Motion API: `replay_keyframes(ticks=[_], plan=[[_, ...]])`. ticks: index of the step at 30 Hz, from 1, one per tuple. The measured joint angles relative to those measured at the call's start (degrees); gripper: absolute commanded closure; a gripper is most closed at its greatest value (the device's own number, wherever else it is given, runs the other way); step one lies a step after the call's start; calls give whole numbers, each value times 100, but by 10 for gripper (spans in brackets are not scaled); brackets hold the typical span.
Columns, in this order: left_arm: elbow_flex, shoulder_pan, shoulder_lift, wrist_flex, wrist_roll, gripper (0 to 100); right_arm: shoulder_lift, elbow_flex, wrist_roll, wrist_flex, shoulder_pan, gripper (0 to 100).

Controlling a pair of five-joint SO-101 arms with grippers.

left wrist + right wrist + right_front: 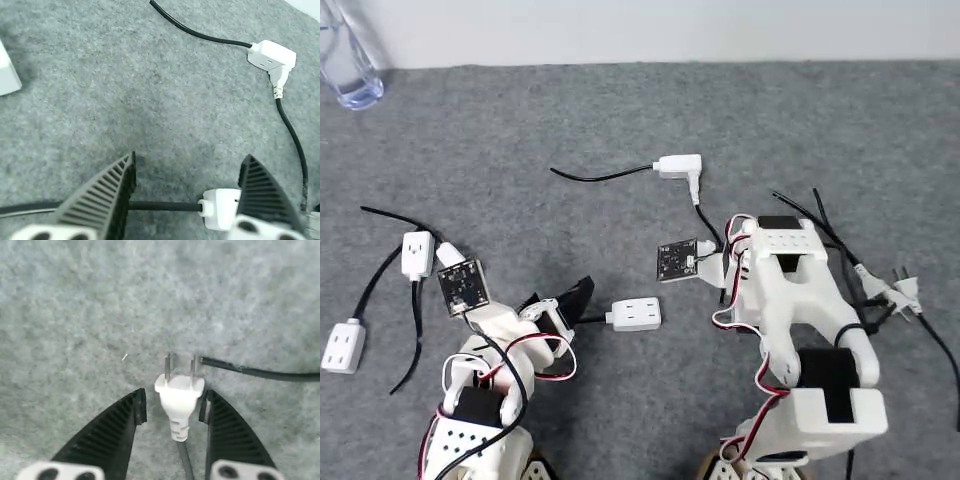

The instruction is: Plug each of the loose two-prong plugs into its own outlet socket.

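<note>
**High view.** The left gripper is hovering low over the grey carpet with its jaws standing apart, just beside a white outlet socket. The right arm is leaning over mid-table. Farther back, a second socket is lying with an angled plug seated in it. Two more socket blocks are lying near the left edge. A loose plug is resting among black cords at the far right.

**Left wrist view.** The left gripper is straddling a black cord where it is entering the outlet socket. Its fingers are wide apart and are not clamping anything. The second socket is lying well beyond them.

**Right wrist view.** The right gripper is bracketing a two-prong plug, whose prongs are pointing away from the wrist. One finger is touching the plug body and the other is showing a narrow gap, so the jaws are apart and not clamped. A cord end is lying just beside the prongs.
</note>
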Motion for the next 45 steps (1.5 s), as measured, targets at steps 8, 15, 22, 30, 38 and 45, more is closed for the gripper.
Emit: replay_keyframes(ticks=[8, 15, 22, 30, 38, 45], plan=[[0, 0, 0, 0, 0, 681, 132, 9, 53, -237, 149, 897], [0, 0, 0, 0, 0, 681, 290, -35, 62, -651, 220, 993], [0, 0, 0, 0, 0, 681, 290, -18, 62, -686, 220, 990], [0, 0, 0, 0, 0, 681, 176, -536, -1679, -26, -79, 990], [0, 9, 0, -519, 105, 681, -1284, -967, -4062, 1336, -905, 991], [0, 730, 0, -1723, 835, 681, -1925, -1908, -5266, 2831, -2277, 991]])
